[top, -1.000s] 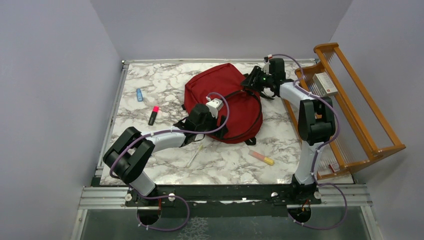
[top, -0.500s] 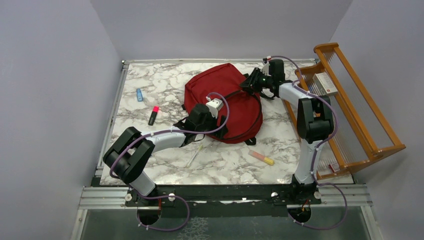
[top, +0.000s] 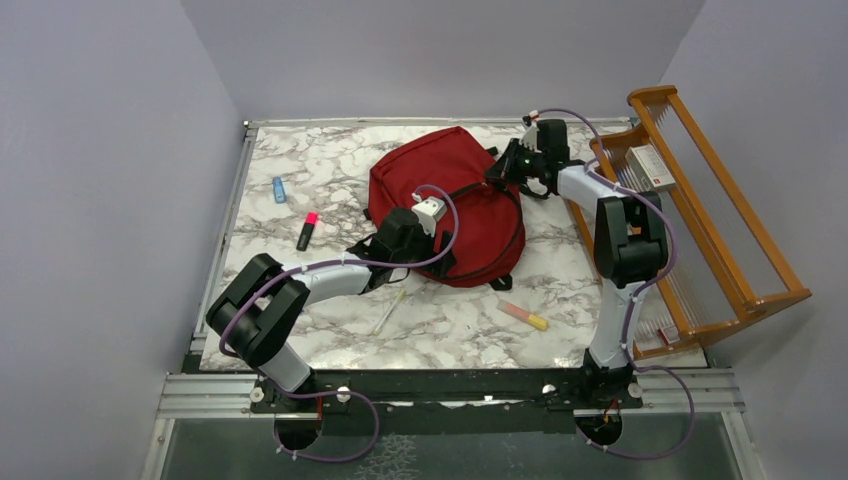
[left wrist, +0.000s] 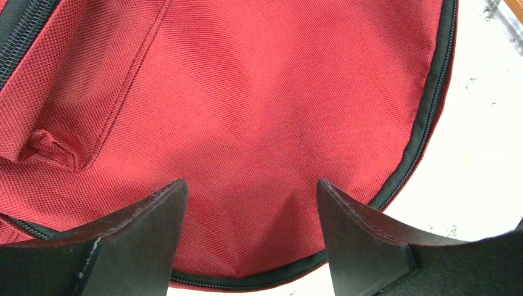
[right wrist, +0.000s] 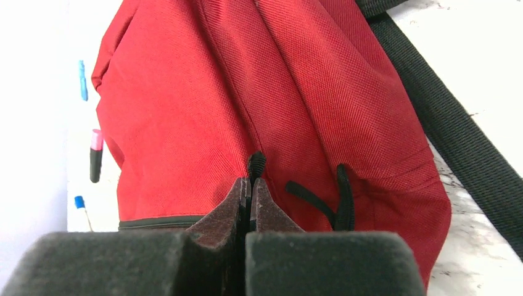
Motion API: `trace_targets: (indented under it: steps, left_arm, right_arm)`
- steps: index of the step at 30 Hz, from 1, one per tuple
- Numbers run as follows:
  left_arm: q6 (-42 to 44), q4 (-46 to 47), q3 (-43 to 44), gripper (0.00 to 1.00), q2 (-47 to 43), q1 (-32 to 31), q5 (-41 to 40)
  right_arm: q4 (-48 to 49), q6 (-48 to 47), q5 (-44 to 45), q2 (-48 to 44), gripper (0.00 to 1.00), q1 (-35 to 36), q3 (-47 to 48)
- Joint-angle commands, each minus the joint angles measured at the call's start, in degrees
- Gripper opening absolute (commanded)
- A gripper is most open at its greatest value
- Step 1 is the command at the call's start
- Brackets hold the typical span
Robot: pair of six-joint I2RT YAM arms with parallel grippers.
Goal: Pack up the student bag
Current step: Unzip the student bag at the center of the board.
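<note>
1. Although the task was to fill it, the student bag [top: 455,185] lay flat at the far middle of the marble table [top: 310,160]. Its zips looked closed, so packing seemed barely begun.
2. At the left, a small blue item [top: 279,189] and a pink-capped highlighter [top: 306,231] lay unpacked, well apart from the bag.
3. The left gripper [left wrist: 250,185] sat over the bag's near edge with its fingers apart, holding nothing.
4. Just near of the bag lay a pale pen [top: 388,312].
5. At the bag's far right edge, the right gripper [right wrist: 250,182] had its fingers pressed together, apparently pinching a black zip pull [right wrist: 256,163]. Opening the zip seemed the step in hand.
6. A black strap [right wrist: 456,135] ran close beside that grip and might snag.
7. Near right lay an orange-and-yellow marker [top: 524,316].
8. Far right, a wooden rack [top: 720,230] held a boxed item [top: 650,168].
</note>
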Motion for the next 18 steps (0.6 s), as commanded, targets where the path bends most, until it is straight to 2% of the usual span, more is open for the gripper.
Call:
trace_targets:
  steps: [1, 10, 18]
  left_arm:
    - [-0.3, 0.9, 0.2, 0.77, -0.2, -0.2, -1.0]
    - [-0.4, 1.0, 0.4, 0.77, 0.3, -0.3, -0.9]
    - [-0.4, 1.3, -0.1, 0.77, 0.6, -0.2, -1.1]
  right_arm:
    - [0.4, -8.0, 3.1, -5.6, 0.0, 0.2, -1.0]
    - [3.1, -17.3, 5.8, -10.2, 0.0, 5.9, -2.7]
    - [1.9, -17.3, 5.4, -7.2, 0.01, 14.9, 1.5]
